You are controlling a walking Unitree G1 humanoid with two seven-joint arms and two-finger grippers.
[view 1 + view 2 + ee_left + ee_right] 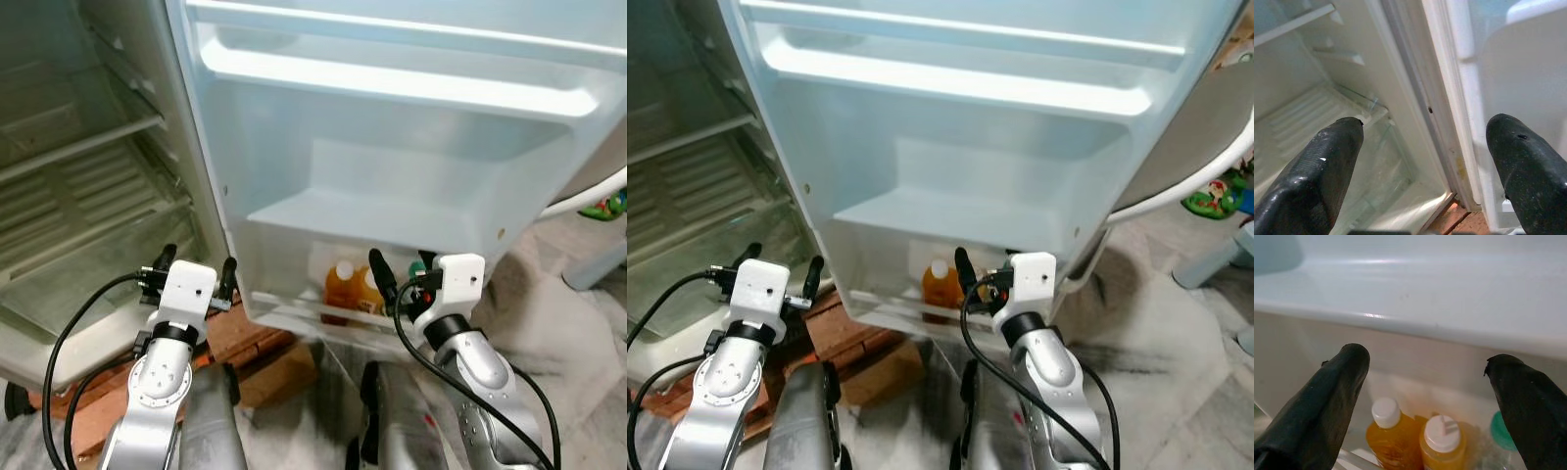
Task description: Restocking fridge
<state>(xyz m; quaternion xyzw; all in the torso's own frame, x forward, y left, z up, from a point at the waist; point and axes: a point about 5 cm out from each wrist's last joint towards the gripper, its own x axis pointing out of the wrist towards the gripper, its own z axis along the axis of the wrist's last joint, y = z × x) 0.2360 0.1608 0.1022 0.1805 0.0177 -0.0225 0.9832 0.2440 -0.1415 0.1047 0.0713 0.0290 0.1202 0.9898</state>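
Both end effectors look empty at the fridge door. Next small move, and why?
Probably back the right end effector away from the door shelf to fetch another item. It is open and empty, and two orange bottles plus a green-capped one already stand there. The left end effector is open too, near the door's hinge edge.

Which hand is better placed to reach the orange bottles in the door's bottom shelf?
Right. The right hand is open directly before the orange bottles; the left hand faces the fridge's hinge edge.

Three bottles (353, 289) in lowest door shelf (323, 315) — fridge cavity (78, 196) left
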